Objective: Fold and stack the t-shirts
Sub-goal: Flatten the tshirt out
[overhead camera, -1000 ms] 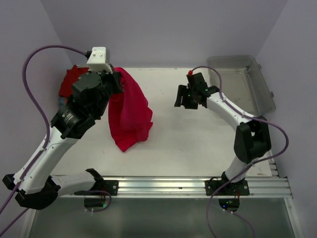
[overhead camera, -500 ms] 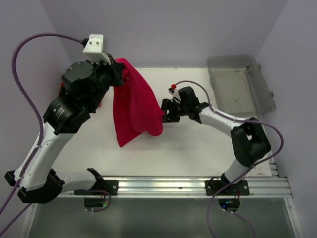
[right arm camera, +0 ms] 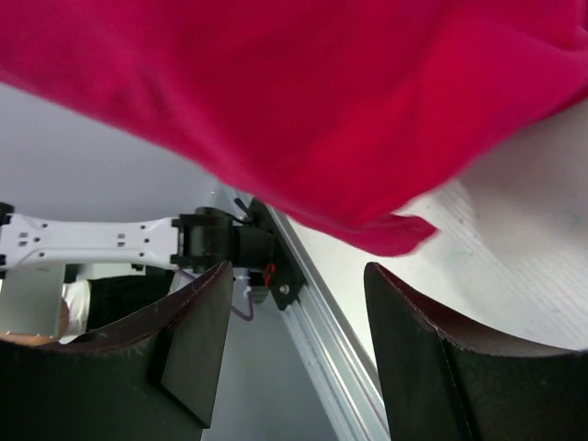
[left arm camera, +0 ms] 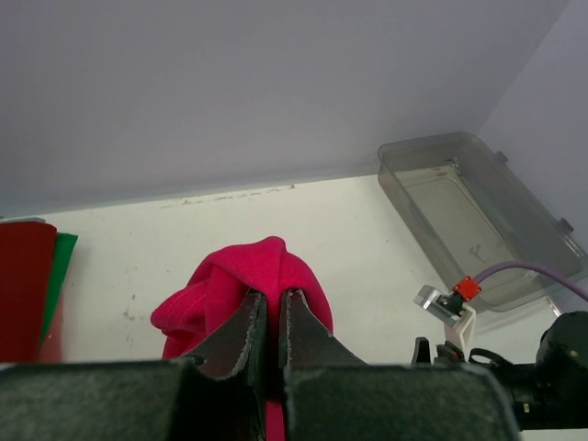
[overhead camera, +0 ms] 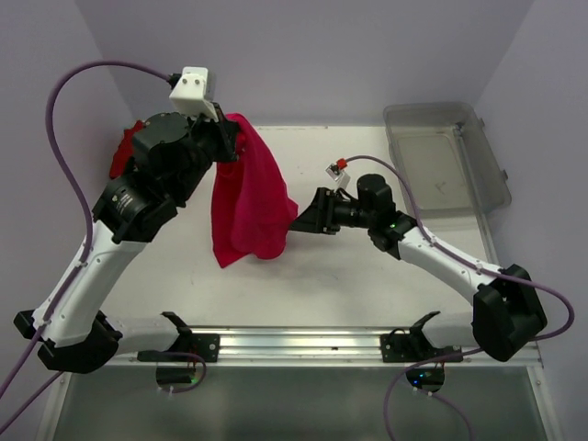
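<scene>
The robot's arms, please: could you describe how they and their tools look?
The left arm and right arm have white links and black joint housings. A purple cable trails along each. A white camera block tops the left wrist; a red connector marks the right. The left tool and right tool have dark fingers.

No text, brand, number or sign can be read on the crimson t-shirt (overhead camera: 246, 197) or on anything else around the jaws.
</scene>
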